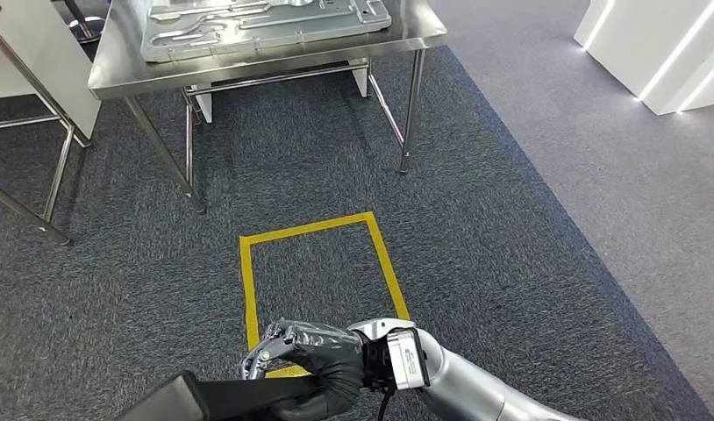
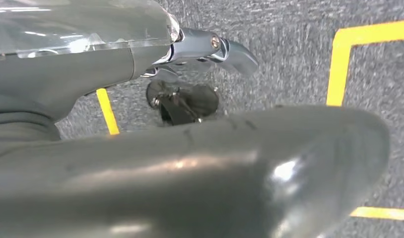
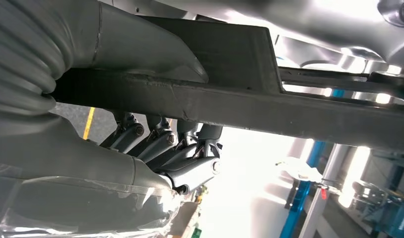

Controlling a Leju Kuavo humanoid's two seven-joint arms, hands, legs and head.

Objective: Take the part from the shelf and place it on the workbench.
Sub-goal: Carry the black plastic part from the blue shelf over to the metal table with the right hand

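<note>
In the head view my right hand (image 1: 314, 355) sits low in the picture and grips a dark, flat metal part (image 1: 217, 399) that runs off toward the lower left. The right wrist view shows the same part (image 3: 230, 104) as a long dark bar, with the thumb on one side of it and the fingers (image 3: 160, 144) curled on the other. My left hand (image 2: 190, 163) hangs over the carpet, its thumb and a fingertip (image 2: 232, 49) apart with only floor between them. The steel workbench (image 1: 406, 39) stands ahead, beyond a stretch of carpet.
A grey moulded panel (image 1: 266, 22) lies on the workbench. A yellow taped rectangle (image 1: 314, 226) marks the carpet between me and the bench. Another metal frame (image 1: 60, 167) stands at the left. A lighter floor strip (image 1: 617, 175) and white units (image 1: 660, 53) lie to the right.
</note>
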